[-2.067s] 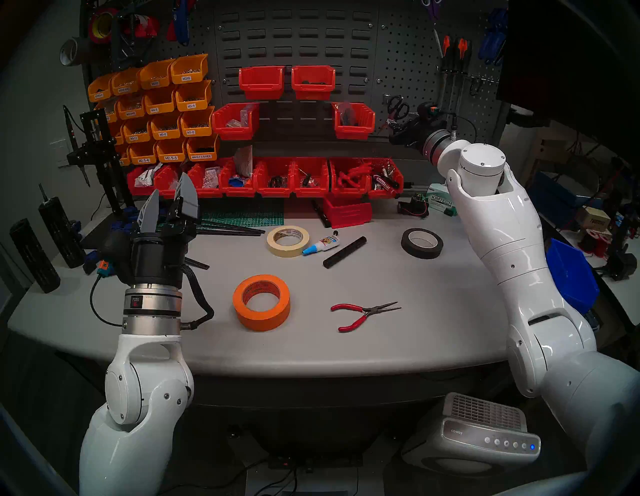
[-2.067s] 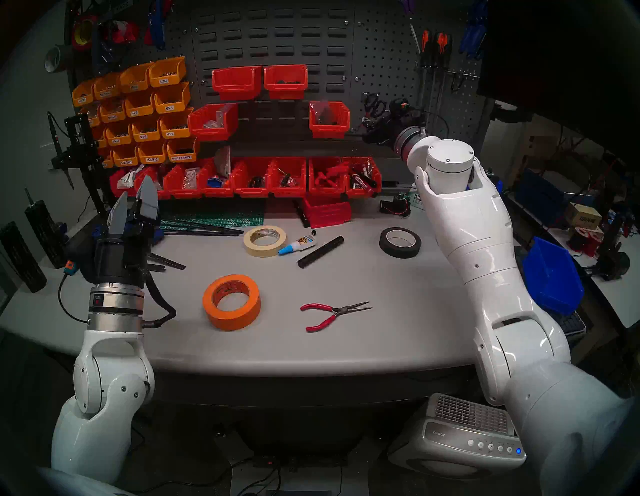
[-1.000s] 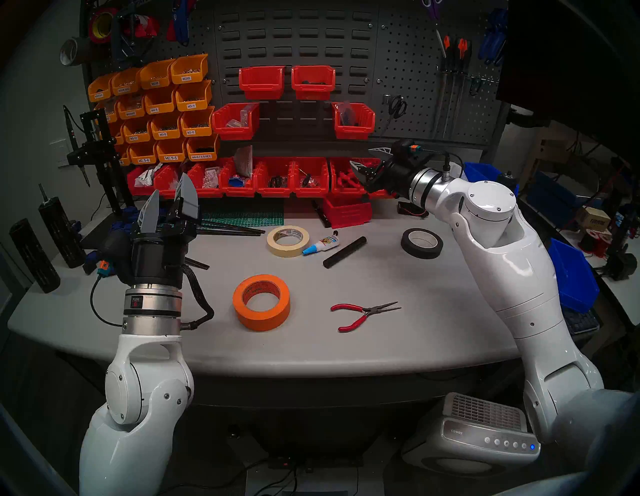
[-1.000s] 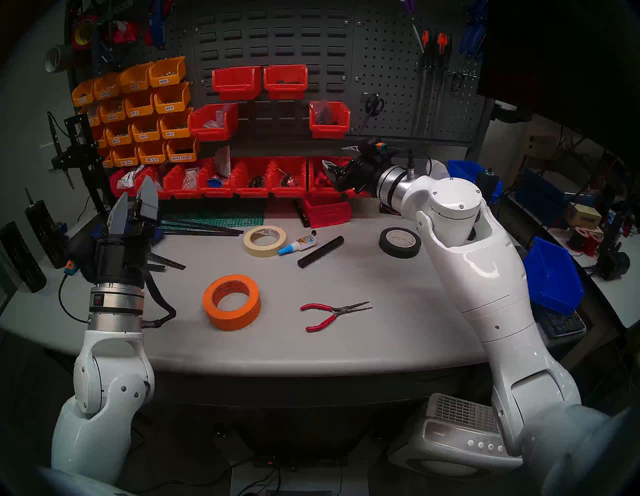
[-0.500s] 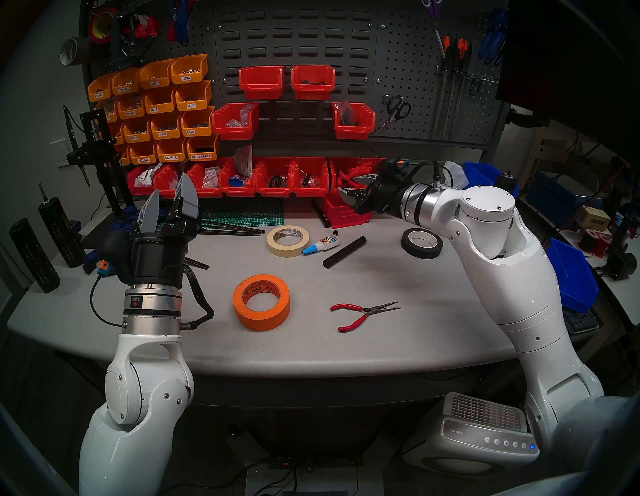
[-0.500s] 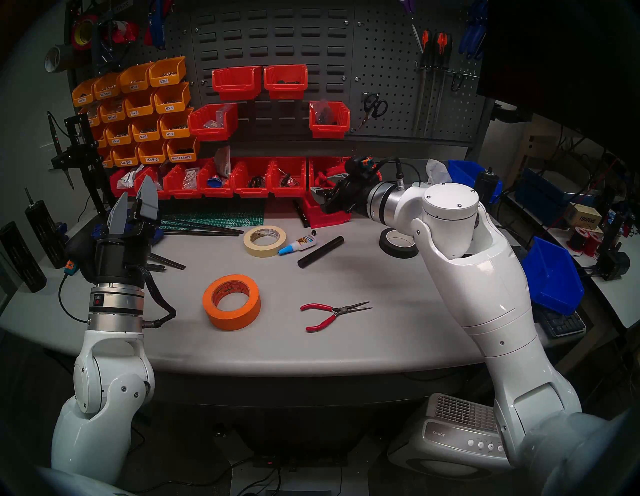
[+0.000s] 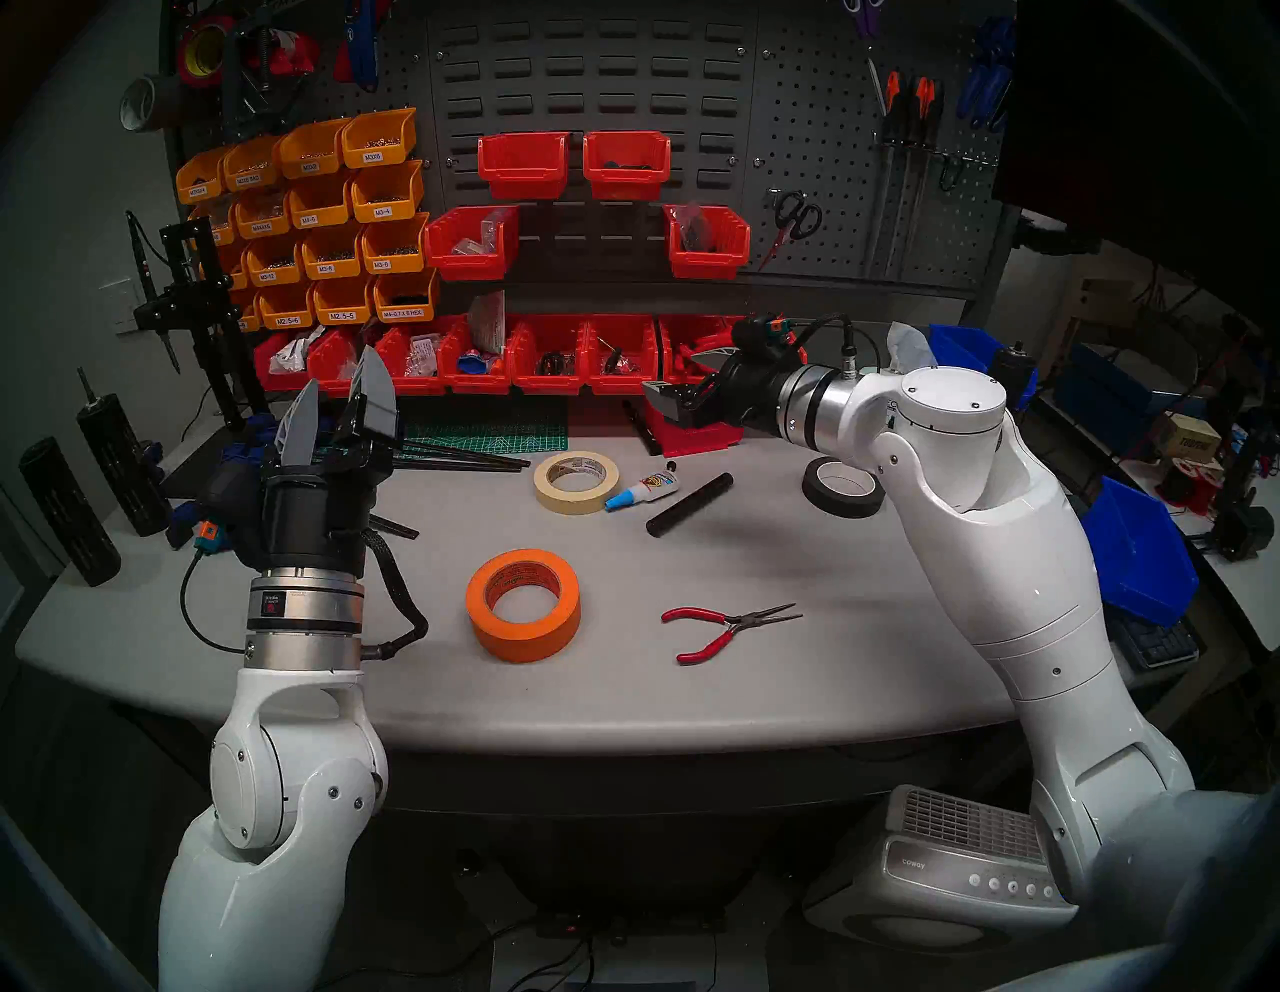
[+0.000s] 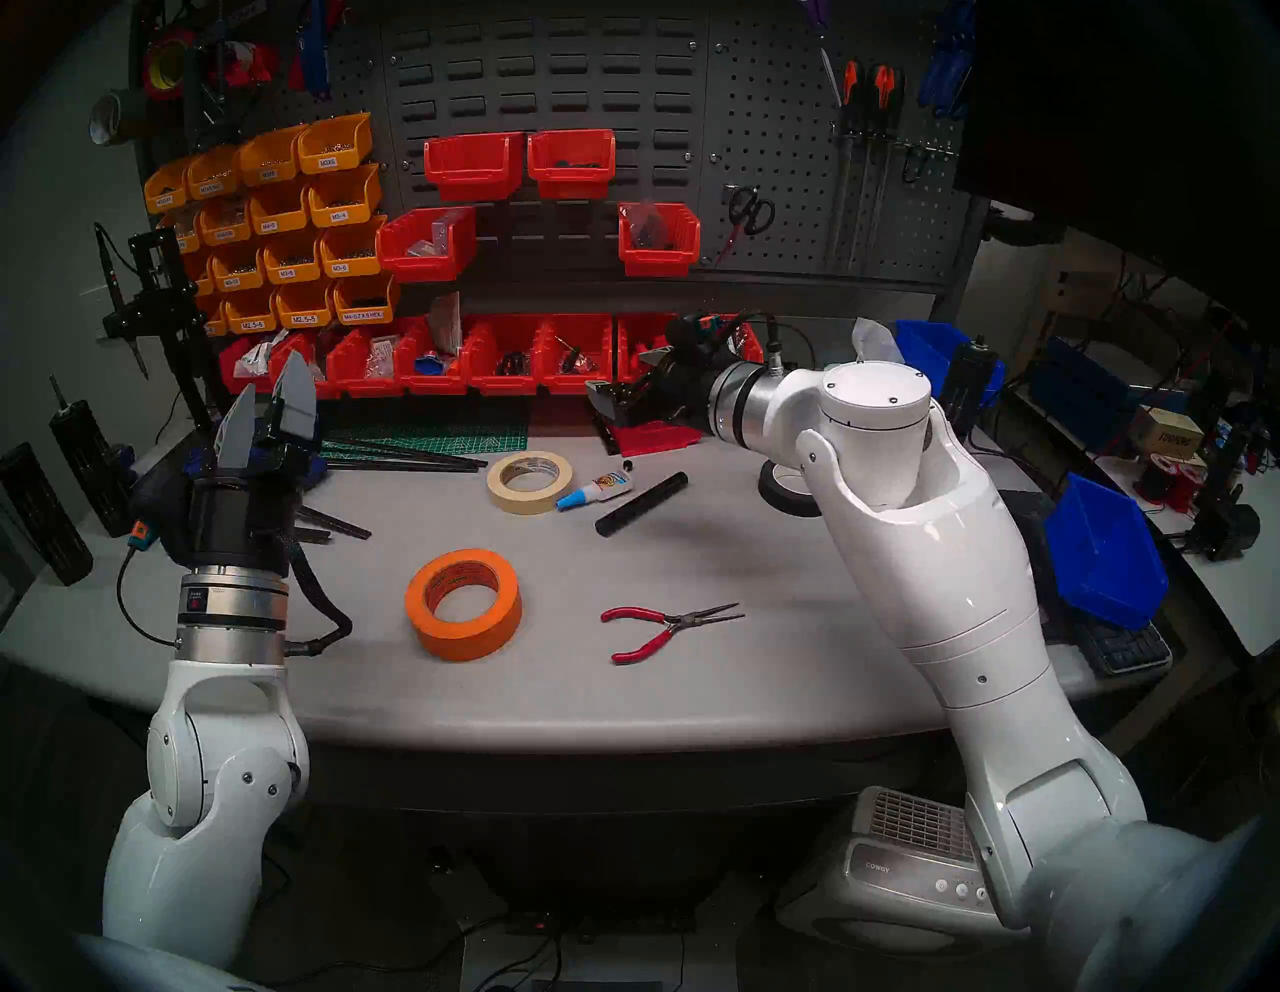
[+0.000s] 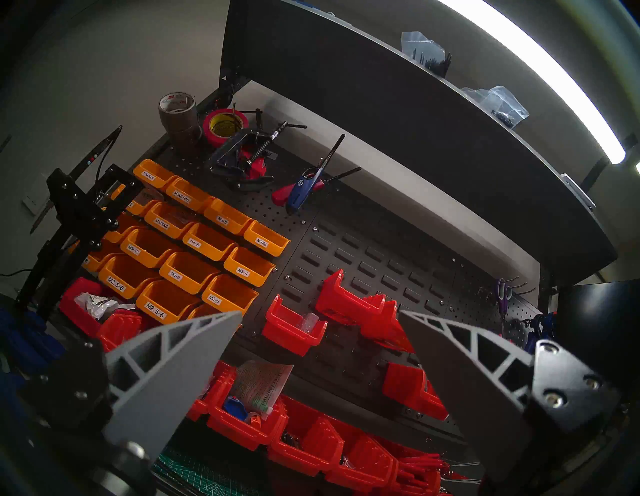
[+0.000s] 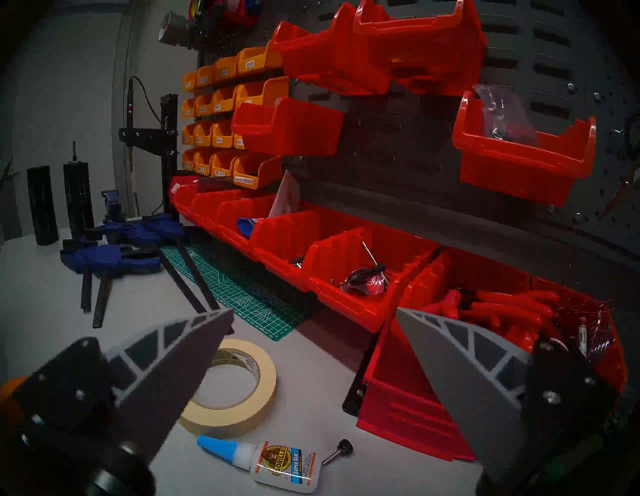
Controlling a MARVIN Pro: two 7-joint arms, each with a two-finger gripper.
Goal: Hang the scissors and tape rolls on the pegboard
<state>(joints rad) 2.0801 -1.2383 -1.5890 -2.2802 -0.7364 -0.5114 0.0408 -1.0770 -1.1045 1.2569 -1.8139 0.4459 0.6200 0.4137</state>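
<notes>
Three tape rolls (image 7: 575, 481) (image 7: 523, 604) flat on table (image 7: 796, 665), one scissors (image 7: 792, 220) hung on pegboard (image 7: 831, 138), two grippers, left (image 7: 338, 409) and right (image 10: 313, 350), both wide open, empty.

Glossy plastic bins (image 7: 706, 242), matt tabletop (image 7: 762, 693)

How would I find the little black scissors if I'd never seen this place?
Look at the dark grey pegboard with the tiny round holes, on the right of the back wall above the row of red bins. The scissors hang there on a hook, loops up, blades pointing down to the left. Their handles are black, unlike the purple scissors higher up or the red-handled pliers lying on the table.
</notes>
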